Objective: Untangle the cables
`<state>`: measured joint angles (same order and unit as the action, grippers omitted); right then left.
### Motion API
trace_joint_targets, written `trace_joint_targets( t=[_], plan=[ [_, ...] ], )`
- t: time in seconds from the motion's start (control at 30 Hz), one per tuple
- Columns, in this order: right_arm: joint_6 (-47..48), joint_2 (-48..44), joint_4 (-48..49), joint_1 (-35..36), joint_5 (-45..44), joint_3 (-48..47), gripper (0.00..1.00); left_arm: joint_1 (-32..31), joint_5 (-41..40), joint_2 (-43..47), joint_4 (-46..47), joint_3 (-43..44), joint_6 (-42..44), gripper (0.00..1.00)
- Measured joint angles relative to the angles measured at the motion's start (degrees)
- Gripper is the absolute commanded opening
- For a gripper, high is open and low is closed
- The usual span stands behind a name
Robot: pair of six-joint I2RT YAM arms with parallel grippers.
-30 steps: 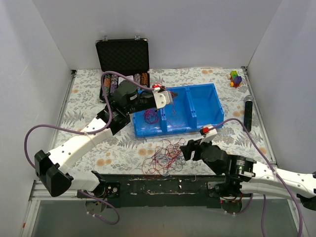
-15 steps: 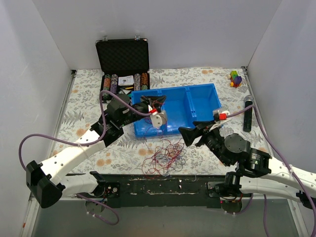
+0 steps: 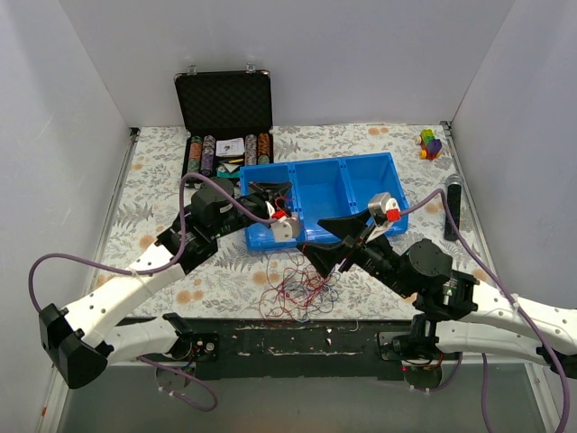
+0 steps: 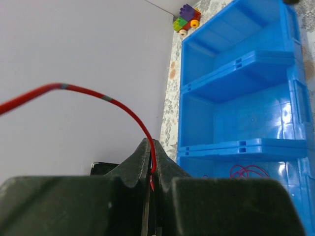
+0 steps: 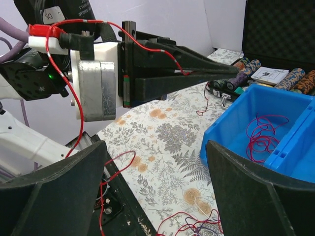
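The left gripper (image 4: 150,145) is pinched shut on one thin red wire with grey bands (image 4: 108,100). It holds that wire above the left compartment of the blue plastic three-compartment bin (image 3: 370,194), where a loose coil of red wire (image 5: 261,132) already lies. The rest of the cables form a knotted heap of red, purple and white strands (image 3: 297,287) on the floral-patterned worktop (image 3: 153,171), just in front of the bin. The right gripper (image 5: 155,143) is spread wide and holds nothing, and it hovers between the heap and the bin, facing the left gripper.

By the look of it, one strand is being drawn out of the heap towards the bin. The red wire trails down from the left gripper towards the heap, so the next move probably calls for the right gripper to pin the heap or take the trailing part, so the wire pulls free without dragging the heap

No brand can be read. A white sticker (image 5: 49,15) on the left arm's wrist carries dark characters, cut off and unclear. The open black foam-lined case (image 3: 225,104) holds stacked poker chips (image 5: 244,69) and a printed card (image 5: 268,74), its print too small to read
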<state>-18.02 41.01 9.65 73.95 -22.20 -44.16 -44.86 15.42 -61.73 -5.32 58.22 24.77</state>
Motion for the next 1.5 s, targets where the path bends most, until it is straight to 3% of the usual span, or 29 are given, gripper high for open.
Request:
trace_joint_targets(
  t=[0.23, 0.6, 1.23, 1.4, 1.5],
  plan=[
    [0.4, -3.2, -3.3, 0.0, -1.7, 0.0, 0.82, 0.0, 0.0, 0.8, -6.3, 0.0, -0.1, 0.00],
    [2.0, -5.5, -6.6, 0.0, -0.2, 0.0, 0.91, 0.0, -1.1, 2.0, -13.1, 0.1, -2.5, 0.00],
    [1.7, -4.9, -5.1, 0.0, 9.1, -0.1, 0.91, 0.0, -2.1, 2.2, -20.2, 0.3, -8.1, 0.00],
    [1.9, -1.9, -4.8, 0.0, 9.5, -0.6, 0.85, 0.0, -1.7, 2.5, -21.5, 0.7, -8.1, 0.00],
    [2.1, 0.3, -4.8, 0.0, 9.3, -1.2, 0.74, 0.0, -1.0, 3.0, -21.9, 0.8, -8.0, 0.00]
  ],
)
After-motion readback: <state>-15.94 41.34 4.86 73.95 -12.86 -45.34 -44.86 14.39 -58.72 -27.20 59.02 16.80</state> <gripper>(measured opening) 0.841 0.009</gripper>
